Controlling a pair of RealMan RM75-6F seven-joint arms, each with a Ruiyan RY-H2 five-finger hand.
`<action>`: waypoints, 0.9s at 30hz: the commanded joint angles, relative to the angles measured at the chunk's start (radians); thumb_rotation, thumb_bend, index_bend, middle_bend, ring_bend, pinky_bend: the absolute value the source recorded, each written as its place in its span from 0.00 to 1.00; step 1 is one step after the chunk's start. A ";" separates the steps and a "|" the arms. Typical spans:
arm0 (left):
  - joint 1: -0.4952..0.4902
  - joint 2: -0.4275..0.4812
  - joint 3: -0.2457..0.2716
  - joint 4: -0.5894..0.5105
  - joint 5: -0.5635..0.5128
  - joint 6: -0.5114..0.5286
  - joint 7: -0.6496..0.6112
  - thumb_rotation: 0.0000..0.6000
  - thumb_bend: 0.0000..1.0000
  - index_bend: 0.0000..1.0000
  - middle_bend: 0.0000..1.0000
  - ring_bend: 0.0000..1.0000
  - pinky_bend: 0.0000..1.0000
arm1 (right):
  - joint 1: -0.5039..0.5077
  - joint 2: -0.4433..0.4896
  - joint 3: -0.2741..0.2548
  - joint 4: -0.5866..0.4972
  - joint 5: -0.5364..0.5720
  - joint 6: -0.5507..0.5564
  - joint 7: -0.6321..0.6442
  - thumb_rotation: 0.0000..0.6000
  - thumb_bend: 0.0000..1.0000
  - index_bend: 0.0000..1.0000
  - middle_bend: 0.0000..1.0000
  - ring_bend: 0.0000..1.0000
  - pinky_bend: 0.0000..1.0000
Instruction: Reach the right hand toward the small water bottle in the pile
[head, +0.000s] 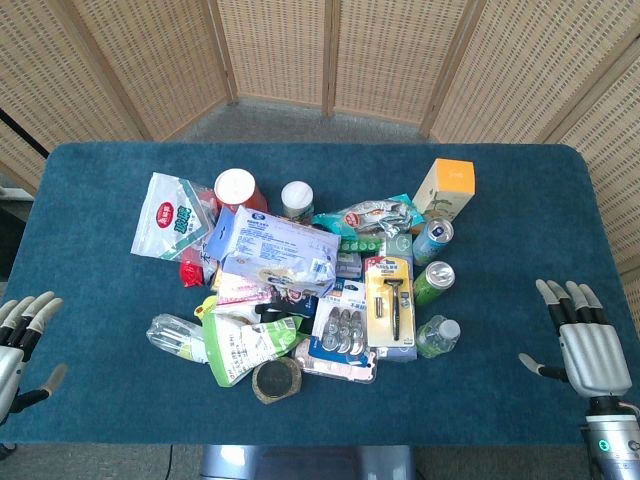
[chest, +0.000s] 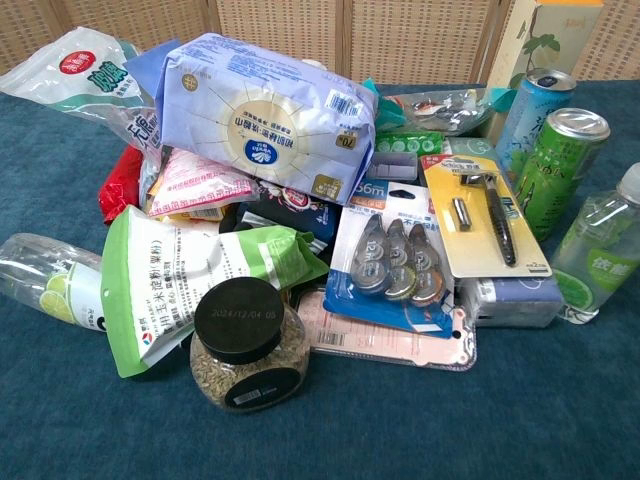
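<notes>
The small water bottle (head: 437, 336) (chest: 598, 251) has a white cap and a green label and stands at the right front edge of the pile, just in front of a green can (head: 433, 281) (chest: 554, 168). My right hand (head: 585, 338) hovers over the table's right front corner, fingers spread, holding nothing, well to the right of the bottle. Over the left front corner my left hand (head: 22, 335) is open too. Neither hand shows in the chest view.
The pile fills the table's middle: a razor pack (head: 390, 305), correction-tape pack (head: 342, 332), black-lidded jar (head: 275, 379), green pouch (head: 240, 345), tissue pack (head: 275, 247), blue can (head: 432, 240), a box (head: 445, 188) and a lying clear bottle (head: 175, 335). Blue cloth (head: 510, 290) lies between bottle and right hand.
</notes>
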 joint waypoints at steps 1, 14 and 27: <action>-0.004 -0.003 0.000 0.002 -0.003 -0.006 -0.002 1.00 0.41 0.00 0.00 0.00 0.00 | 0.001 0.001 0.002 0.000 0.004 -0.008 0.014 0.82 0.08 0.01 0.11 0.00 0.00; -0.037 0.053 -0.002 -0.040 0.052 -0.014 -0.072 1.00 0.41 0.00 0.00 0.00 0.00 | 0.047 0.013 -0.059 0.058 -0.179 -0.097 0.831 0.81 0.08 0.00 0.09 0.00 0.00; -0.040 0.101 0.016 -0.086 0.113 -0.001 -0.086 1.00 0.41 0.00 0.00 0.00 0.00 | 0.124 -0.093 -0.092 0.200 -0.256 -0.139 1.050 0.82 0.08 0.00 0.09 0.00 0.00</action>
